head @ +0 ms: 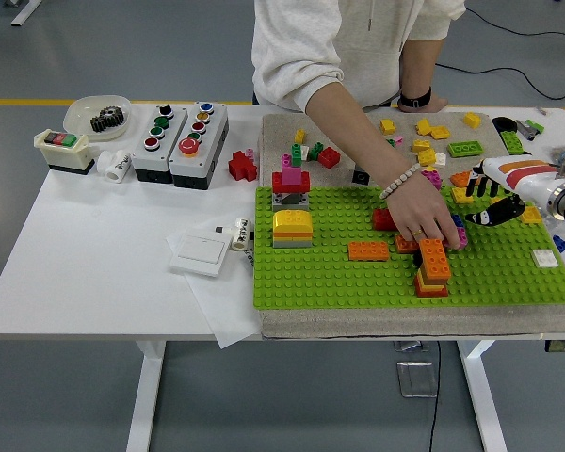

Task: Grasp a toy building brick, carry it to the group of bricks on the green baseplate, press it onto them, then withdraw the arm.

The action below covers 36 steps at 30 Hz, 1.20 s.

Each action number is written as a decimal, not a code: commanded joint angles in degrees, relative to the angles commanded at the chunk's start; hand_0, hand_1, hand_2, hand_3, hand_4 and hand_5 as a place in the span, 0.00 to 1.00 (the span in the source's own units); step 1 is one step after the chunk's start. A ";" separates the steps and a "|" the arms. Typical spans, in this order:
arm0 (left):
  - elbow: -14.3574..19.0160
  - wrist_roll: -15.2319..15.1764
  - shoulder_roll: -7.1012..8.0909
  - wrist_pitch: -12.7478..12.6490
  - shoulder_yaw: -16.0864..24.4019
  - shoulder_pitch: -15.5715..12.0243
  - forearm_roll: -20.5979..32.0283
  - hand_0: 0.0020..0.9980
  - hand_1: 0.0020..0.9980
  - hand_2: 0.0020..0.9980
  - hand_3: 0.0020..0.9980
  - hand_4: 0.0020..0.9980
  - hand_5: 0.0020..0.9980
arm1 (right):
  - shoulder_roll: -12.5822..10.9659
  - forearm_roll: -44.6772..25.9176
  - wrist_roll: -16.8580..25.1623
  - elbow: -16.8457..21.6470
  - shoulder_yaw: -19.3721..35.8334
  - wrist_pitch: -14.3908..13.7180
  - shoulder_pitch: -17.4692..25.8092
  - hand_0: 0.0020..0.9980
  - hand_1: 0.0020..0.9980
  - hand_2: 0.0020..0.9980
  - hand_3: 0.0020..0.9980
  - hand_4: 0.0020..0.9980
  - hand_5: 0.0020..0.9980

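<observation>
The green baseplate (339,273) lies on a beige mat at the table's right. A stack of orange and red bricks (432,268) stands on it, with a flat orange brick (368,250) and a red brick (384,219) close by. A person's hand (424,218) reaches from the far side and presses on the bricks just behind the stack. My right hand (492,200) hovers over the plate's right part, a little right of the person's hand, fingers spread and holding nothing. The left arm is out of view.
A yellow domed piece (292,227) and a red-pink stack (291,181) stand on the plate's left. Loose bricks (424,127) lie on the mat behind. Two button boxes (179,132), a bowl with a gear (99,115) and a white switch plate (200,251) occupy the table's left.
</observation>
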State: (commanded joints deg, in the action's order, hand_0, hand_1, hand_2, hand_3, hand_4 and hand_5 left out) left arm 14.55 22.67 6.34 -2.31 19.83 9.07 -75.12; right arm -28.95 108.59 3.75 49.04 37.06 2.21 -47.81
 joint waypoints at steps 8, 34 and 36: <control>-0.02 -0.02 -0.04 -0.02 0.07 0.01 -0.07 0.43 0.47 0.50 0.60 0.62 0.76 | -0.35 -0.12 -0.16 -0.24 1.38 0.02 0.27 0.44 0.47 0.53 0.54 0.85 0.29; -0.01 -0.07 -0.10 -0.33 -0.24 0.22 0.38 0.43 0.47 0.51 0.60 0.62 0.76 | -2.14 1.29 0.82 0.16 4.27 2.81 2.05 0.44 0.48 0.53 0.56 0.85 0.30; -0.01 -0.05 -0.12 -0.33 -0.18 0.21 0.31 0.43 0.47 0.51 0.60 0.62 0.76 | -2.17 1.25 0.89 0.14 4.24 2.91 2.17 0.44 0.48 0.53 0.56 0.85 0.30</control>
State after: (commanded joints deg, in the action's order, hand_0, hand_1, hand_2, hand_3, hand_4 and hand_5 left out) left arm 14.54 22.62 6.22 -2.64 19.66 9.28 -74.82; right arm -31.12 109.84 4.65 49.18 41.30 5.11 -45.64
